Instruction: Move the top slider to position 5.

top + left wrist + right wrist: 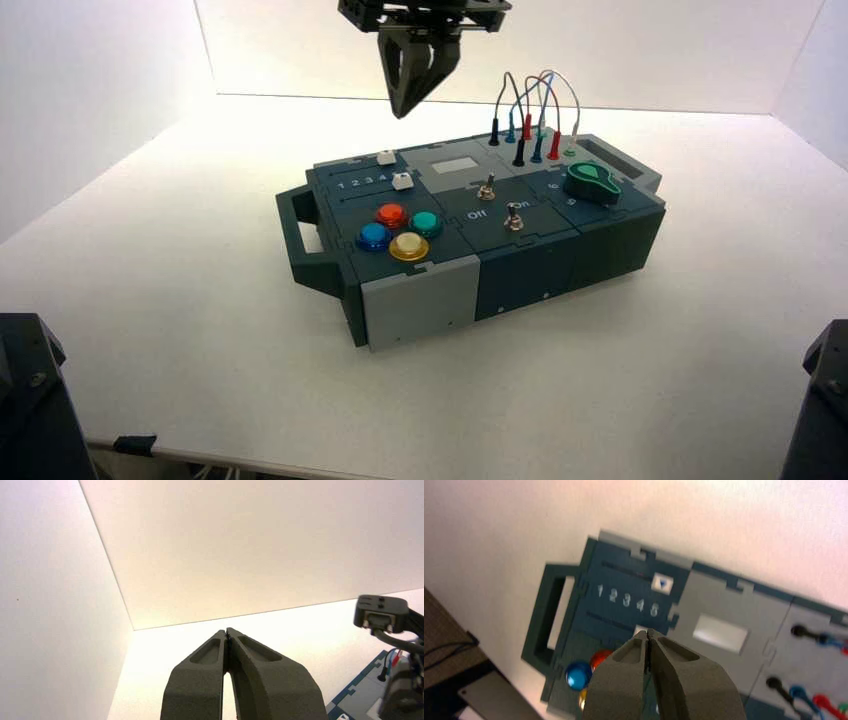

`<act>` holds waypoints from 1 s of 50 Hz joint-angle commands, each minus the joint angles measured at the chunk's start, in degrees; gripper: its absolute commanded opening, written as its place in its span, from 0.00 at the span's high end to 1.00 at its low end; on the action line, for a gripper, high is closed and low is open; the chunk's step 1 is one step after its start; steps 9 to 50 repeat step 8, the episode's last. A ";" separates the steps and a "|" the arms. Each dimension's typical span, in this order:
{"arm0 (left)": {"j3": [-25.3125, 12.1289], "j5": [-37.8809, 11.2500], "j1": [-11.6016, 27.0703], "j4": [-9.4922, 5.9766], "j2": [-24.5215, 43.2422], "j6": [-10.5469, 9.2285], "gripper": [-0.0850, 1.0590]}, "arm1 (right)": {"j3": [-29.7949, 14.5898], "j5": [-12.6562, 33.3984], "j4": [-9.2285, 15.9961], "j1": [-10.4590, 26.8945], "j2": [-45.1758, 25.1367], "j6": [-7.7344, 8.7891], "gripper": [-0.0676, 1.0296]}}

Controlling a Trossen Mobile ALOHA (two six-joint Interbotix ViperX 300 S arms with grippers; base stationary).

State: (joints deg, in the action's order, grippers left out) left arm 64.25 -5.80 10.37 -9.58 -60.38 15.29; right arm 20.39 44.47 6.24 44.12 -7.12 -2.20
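Observation:
The top slider's small white knob sits on the far track at the box's left end. In the right wrist view this knob stands at the right end of its slot, level with the printed 5. My right gripper hangs shut and empty, just above the box's left end. From its wrist view my right gripper lines up over the lower slider's knob, touching nothing. Shut as well, my left gripper points at the wall's corner, off to the box's left.
The lower slider's white knob sits near the red, green, blue and yellow buttons. Two toggle switches, a green knob and looped wires fill the right half. White walls enclose the table.

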 commanded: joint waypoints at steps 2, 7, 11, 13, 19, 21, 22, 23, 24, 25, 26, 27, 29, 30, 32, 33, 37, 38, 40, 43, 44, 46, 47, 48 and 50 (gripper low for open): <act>-2.29 0.35 -0.09 0.26 0.35 0.09 0.95 | -0.44 0.88 0.53 0.26 1.58 -0.18 0.96; -2.46 0.53 -0.09 0.18 0.44 0.18 0.95 | -1.32 1.05 0.62 0.26 0.09 -0.09 0.96; -2.55 0.53 -0.09 0.26 0.62 0.09 0.95 | -1.67 1.05 0.62 0.26 -0.44 -0.09 0.96; -2.55 0.53 -0.09 0.26 0.62 0.09 0.95 | -1.67 1.05 0.62 0.26 -0.44 -0.09 0.96; -2.55 0.53 -0.09 0.26 0.62 0.09 0.95 | -1.67 1.05 0.62 0.26 -0.44 -0.09 0.96; -2.55 0.53 -0.09 0.26 0.62 0.09 0.95 | -1.67 1.05 0.62 0.26 -0.44 -0.09 0.96; -2.55 0.53 -0.09 0.26 0.62 0.09 0.95 | -1.67 1.05 0.62 0.26 -0.44 -0.09 0.96; -2.55 0.53 -0.09 0.26 0.62 0.09 0.95 | -1.67 1.05 0.62 0.26 -0.44 -0.09 0.96; -2.55 0.53 -0.09 0.26 0.62 0.09 0.95 | -1.67 1.05 0.62 0.26 -0.44 -0.09 0.96; -2.55 0.53 -0.09 0.26 0.62 0.09 0.95 | -1.67 1.05 0.62 0.26 -0.44 -0.09 0.96; -2.55 0.53 -0.09 0.26 0.62 0.09 0.95 | -1.67 1.05 0.62 0.26 -0.44 -0.09 0.96; -2.55 0.53 -0.09 0.26 0.62 0.09 0.95 | -1.67 1.05 0.62 0.26 -0.44 -0.09 0.96; -2.55 0.53 -0.09 0.26 0.62 0.09 0.95 | -1.67 1.05 0.62 0.26 -0.44 -0.09 0.96; -2.55 0.53 -0.09 0.26 0.62 0.09 0.95 | -1.67 1.05 0.62 0.26 -0.44 -0.09 0.96; -2.55 0.53 -0.09 0.26 0.62 0.09 0.95 | -1.67 1.05 0.62 0.26 -0.44 -0.09 0.96; -2.55 0.53 -0.09 0.26 0.62 0.09 0.95 | -1.67 1.05 0.62 0.26 -0.44 -0.09 0.96; -2.55 0.53 -0.09 0.26 0.62 0.09 0.95 | -1.67 1.05 0.62 0.26 -0.44 -0.09 0.96; -2.55 0.53 -0.09 0.26 0.62 0.09 0.95 | -1.67 1.05 0.62 0.26 -0.44 -0.09 0.96; -2.55 0.53 -0.09 0.26 0.62 0.09 0.95 | -1.67 1.05 0.62 0.26 -0.44 -0.09 0.96; -2.55 0.53 -0.09 0.26 0.62 0.09 0.95 | -1.67 1.05 0.62 0.26 -0.44 -0.09 0.96; -2.55 0.53 -0.09 0.26 0.62 0.09 0.95 | -1.67 1.05 0.62 0.26 -0.44 -0.09 0.96; -2.55 0.53 -0.09 0.26 0.62 0.09 0.95 | -1.67 1.05 0.62 0.26 -0.44 -0.09 0.96; -2.55 0.53 -0.09 0.26 0.62 0.09 0.95 | -1.67 1.05 0.62 0.26 -0.44 -0.09 0.96; -2.55 0.53 -0.09 0.26 0.62 0.09 0.95 | -1.67 1.05 0.62 0.26 -0.44 -0.09 0.96; -2.55 0.53 -0.09 0.26 0.62 0.09 0.95 | -1.67 1.05 0.62 0.26 -0.44 -0.09 0.96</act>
